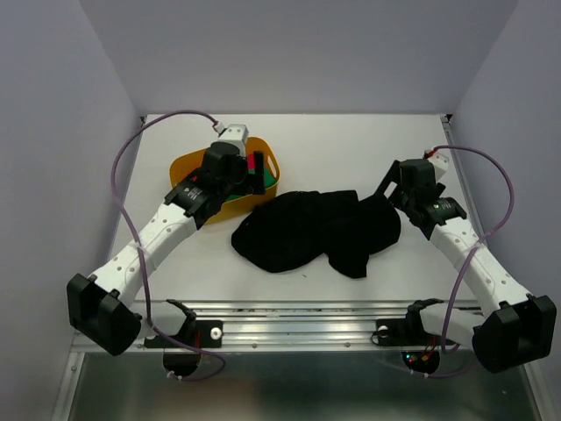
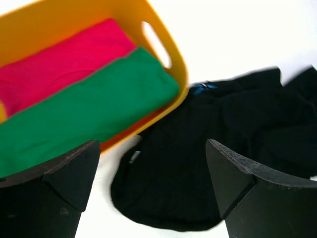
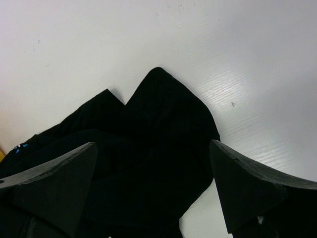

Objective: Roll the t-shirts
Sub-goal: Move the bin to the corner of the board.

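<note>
t-shirt (image 1: 311, 230) mid-table, tub (image 1: 195, 167) touching its left, two rolls (image 2: 84, 94) inside

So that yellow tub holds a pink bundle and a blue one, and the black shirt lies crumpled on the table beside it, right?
Almost. The second bundle in the yellow tub is green, not blue; the left wrist view shows it. The pink bundle and the crumpled black shirt beside the tub are as you say.

Yellow tub (image 2: 59, 22) with handle slot stands at back left of white table (image 1: 351, 149). Inside, pink folded cloth (image 2: 64, 64) and green folded cloth (image 2: 94, 109) lie side by side, touching.
</note>
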Motion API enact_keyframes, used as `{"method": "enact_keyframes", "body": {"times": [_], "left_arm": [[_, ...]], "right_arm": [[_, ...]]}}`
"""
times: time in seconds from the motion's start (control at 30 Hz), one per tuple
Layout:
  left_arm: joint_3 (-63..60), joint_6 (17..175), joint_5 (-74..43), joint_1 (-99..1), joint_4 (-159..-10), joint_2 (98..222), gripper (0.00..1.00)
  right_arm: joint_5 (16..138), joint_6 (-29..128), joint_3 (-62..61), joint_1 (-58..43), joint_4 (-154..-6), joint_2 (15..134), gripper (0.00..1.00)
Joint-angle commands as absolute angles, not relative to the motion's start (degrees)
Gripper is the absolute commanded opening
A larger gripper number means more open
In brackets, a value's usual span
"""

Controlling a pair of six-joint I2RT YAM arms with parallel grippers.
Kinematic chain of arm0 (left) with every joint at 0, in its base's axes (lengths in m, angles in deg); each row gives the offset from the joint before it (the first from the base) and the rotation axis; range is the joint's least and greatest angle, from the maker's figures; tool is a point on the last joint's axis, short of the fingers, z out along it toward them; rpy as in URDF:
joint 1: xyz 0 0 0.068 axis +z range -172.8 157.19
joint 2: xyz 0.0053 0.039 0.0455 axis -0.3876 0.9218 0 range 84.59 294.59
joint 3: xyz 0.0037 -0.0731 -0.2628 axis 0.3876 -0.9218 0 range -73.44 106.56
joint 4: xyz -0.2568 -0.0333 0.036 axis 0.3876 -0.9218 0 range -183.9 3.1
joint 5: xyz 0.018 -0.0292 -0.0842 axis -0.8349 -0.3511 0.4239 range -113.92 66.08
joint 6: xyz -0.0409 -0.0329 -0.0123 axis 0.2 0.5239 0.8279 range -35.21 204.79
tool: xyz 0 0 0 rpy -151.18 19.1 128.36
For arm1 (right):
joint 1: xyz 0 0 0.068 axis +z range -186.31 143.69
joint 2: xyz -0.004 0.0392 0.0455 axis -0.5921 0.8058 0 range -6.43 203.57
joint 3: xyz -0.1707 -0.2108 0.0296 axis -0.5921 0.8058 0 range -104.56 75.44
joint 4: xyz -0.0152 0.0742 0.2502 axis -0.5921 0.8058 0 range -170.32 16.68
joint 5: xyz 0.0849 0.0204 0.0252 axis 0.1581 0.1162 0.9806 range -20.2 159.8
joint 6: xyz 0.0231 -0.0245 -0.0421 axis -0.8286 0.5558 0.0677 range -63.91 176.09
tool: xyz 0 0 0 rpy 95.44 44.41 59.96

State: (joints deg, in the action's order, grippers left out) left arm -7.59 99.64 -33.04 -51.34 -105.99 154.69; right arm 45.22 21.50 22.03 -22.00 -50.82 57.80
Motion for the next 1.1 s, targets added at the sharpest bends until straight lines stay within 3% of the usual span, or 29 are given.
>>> {"method": "enact_keyframes", "body": {"times": [0.0,0.33,0.5,1.07], "left_arm": [[-4.01,99.12,-33.68,-58.39,-105.79,158.22,0.98],[3.02,100.79,-29.63,-68.85,-102.8,172.9,0.92],[4.96,99.47,-31.65,-68.95,-104.29,178.8,0.92],[5.83,92.71,-34.11,-51.73,-105.0,184.87,0.92]], "right_arm": [[46.16,22.78,22.62,-21.89,-54.04,56.85,1.0],[46.78,23.04,22.17,-21.89,-54.13,57.12,1.0],[45.98,23.75,22.35,-21.89,-54.13,56.41,1.0],[46.95,24.54,21.3,-21.89,-54.57,59.22,1.0]]}}
